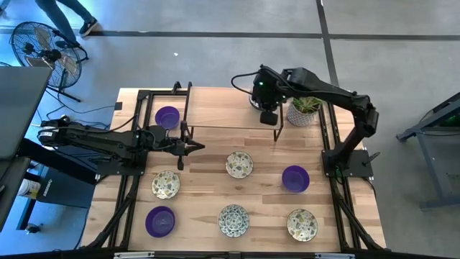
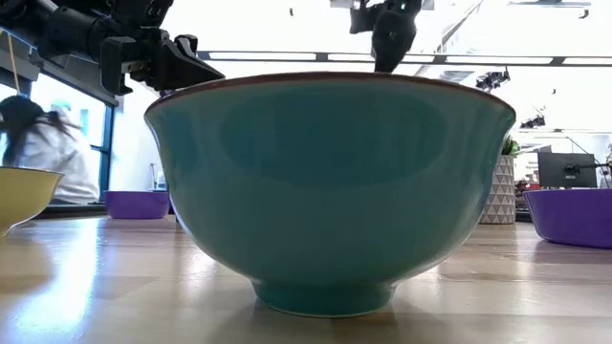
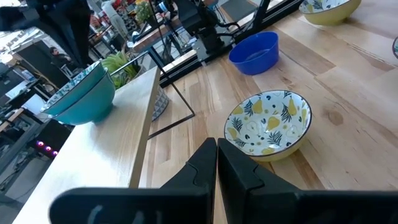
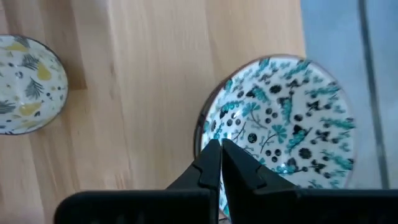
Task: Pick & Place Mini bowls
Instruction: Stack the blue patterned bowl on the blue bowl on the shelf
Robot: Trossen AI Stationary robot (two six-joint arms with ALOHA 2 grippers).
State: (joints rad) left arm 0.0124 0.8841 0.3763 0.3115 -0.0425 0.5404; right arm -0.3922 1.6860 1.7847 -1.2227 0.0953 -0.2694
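A bowl, teal outside and white with teal and dark floral patterning inside (image 4: 283, 118), stands on its foot on a raised wooden shelf (image 1: 223, 108) at the table's far side. My right gripper (image 4: 221, 146) is shut and points steeply down over the bowl's inside, just within its rim. In the high view my right arm hides this bowl. Purple mini bowls (image 1: 295, 178) and cream patterned ones (image 1: 239, 164) sit apart on the lower table. My left gripper (image 1: 198, 147) hangs shut at the left, level and holding nothing. My right gripper's shut fingers (image 4: 208, 165) come from above at the teal bowl's inside next to the rim (image 4: 202, 134). The low view shows the tips high above the lower table. I cannot tell whether they touch the bowl.
A patterned pot with a green plant (image 1: 305, 109) stands on the table just past the shelf's right end, close to my right arm. Another purple bowl (image 1: 167, 116) sits at the far left. Dark frame rails (image 1: 136, 144) run along both table sides. A person sits beyond the table (image 2: 38, 153).
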